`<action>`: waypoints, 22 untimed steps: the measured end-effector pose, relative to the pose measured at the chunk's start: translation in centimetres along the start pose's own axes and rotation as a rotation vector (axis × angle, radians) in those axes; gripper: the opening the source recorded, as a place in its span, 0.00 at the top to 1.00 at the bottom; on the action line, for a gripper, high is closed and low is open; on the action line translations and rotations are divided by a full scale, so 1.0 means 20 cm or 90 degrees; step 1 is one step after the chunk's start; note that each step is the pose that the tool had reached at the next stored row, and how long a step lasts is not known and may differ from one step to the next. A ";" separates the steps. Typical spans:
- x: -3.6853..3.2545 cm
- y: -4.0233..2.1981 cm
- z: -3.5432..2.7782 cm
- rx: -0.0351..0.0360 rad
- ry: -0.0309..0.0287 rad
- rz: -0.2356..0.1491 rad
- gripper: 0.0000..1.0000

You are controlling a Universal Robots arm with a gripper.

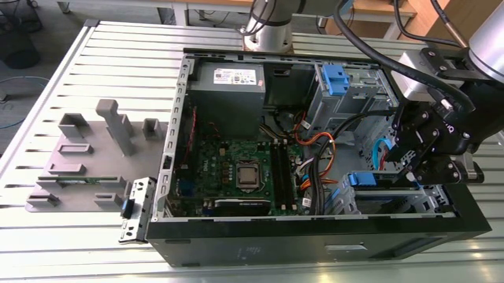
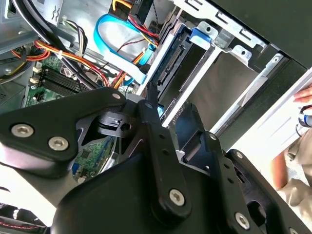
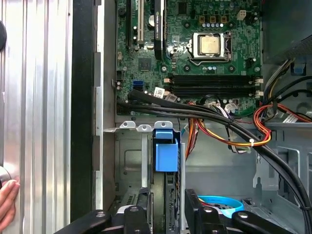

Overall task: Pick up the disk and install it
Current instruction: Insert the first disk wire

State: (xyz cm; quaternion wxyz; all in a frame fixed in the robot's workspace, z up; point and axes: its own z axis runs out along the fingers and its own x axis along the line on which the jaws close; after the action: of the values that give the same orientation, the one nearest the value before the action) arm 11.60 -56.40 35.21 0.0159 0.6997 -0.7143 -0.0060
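Note:
The disk (image 1: 366,178) stands on edge in the drive bay at the corner of the open computer case (image 1: 315,236) on the exterior view's right. Its blue carrier tab (image 3: 165,151) points toward the motherboard. In the second wrist view, the disk's connector edge (image 2: 170,61) lies along the metal bay frame. My gripper (image 1: 414,171) hangs over the bay. In both wrist views its black fingers sit on either side of the disk's end, and my gripper (image 3: 168,212) (image 2: 168,111) is partly open.
Bundled black, orange and yellow cables (image 3: 219,126) cross between the bay and the motherboard (image 1: 244,171). A grey power-supply box (image 1: 228,82) and another blue carrier (image 1: 334,79) sit at the case's back. Grey fixtures (image 1: 87,153) stand on the exterior view's left. A person's hand (image 3: 6,200) rests beside the case.

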 end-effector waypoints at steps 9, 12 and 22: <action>0.000 0.000 0.000 0.0000 0.0000 -0.002 0.58; 0.000 0.000 -0.002 0.0000 0.0001 -0.002 0.58; 0.001 0.002 -0.054 0.0000 0.0001 -0.002 0.58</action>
State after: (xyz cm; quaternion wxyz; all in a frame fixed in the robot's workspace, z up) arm 11.59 -56.40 36.29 0.0160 0.7007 -0.7133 -0.0060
